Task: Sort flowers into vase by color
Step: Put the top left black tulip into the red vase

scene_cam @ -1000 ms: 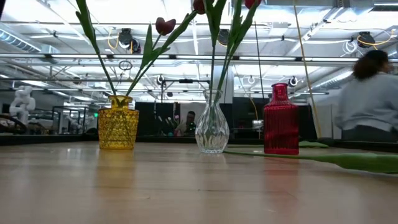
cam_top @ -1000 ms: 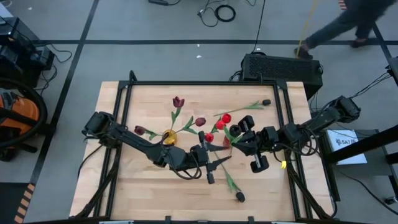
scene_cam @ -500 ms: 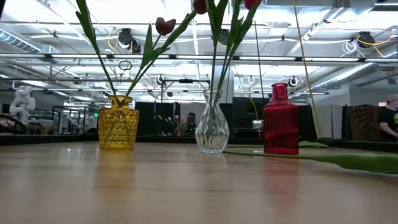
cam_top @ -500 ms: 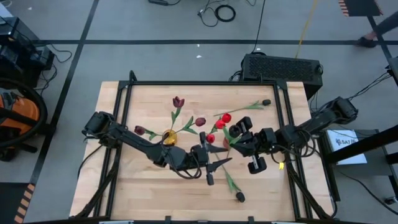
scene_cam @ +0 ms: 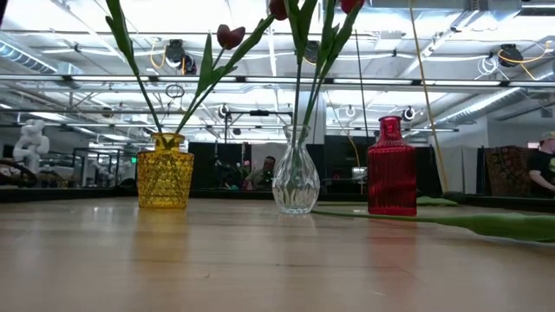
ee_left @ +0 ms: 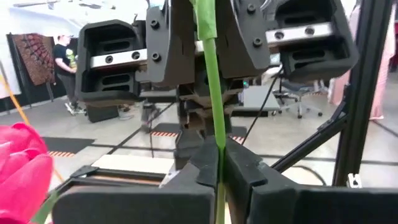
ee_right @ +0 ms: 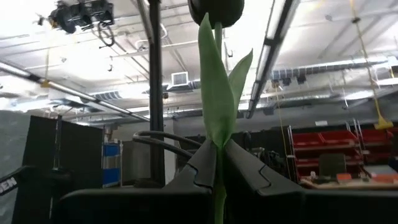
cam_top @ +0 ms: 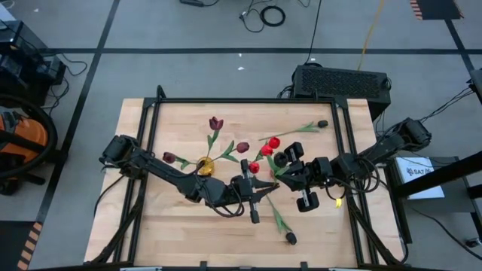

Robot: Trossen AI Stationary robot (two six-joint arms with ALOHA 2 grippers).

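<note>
A near-black tulip (cam_top: 290,239) with a thin green stem (cam_top: 279,218) is held in the air between both arms over the table's middle. My left gripper (cam_top: 265,187) and my right gripper (cam_top: 279,178) face each other, both shut on that stem. In the right wrist view its dark head (ee_right: 216,9) and leaves (ee_right: 214,99) rise past the fingers. Maroon tulips stand in a yellow vase (scene_cam: 165,169), red ones in a clear vase (scene_cam: 297,178), and a red vase (scene_cam: 392,169) stands beside them. Another dark tulip (cam_top: 322,123) lies on the table at the far right. My left gripper pinches the bare stem (ee_left: 217,146) between its two fingers, which come about level from the table's left and lie across it. The stem runs on to the right gripper just beyond. My right gripper pinches the stem (ee_right: 218,155) just below the leaves, slanting upward from the right, fingers across it. The head stands free beyond the fingers, clear of the table.
The three vases stand in a row across the table's middle, close under and behind both grippers. A red tulip head (ee_left: 22,171) is close by the left gripper. A black frame (cam_top: 248,101) rims the table. A person (scene_cam: 545,165) stands far behind.
My left gripper, open around the stem a second ago, has shut on it without shifting its place. The tulip stays held up by the right gripper.
</note>
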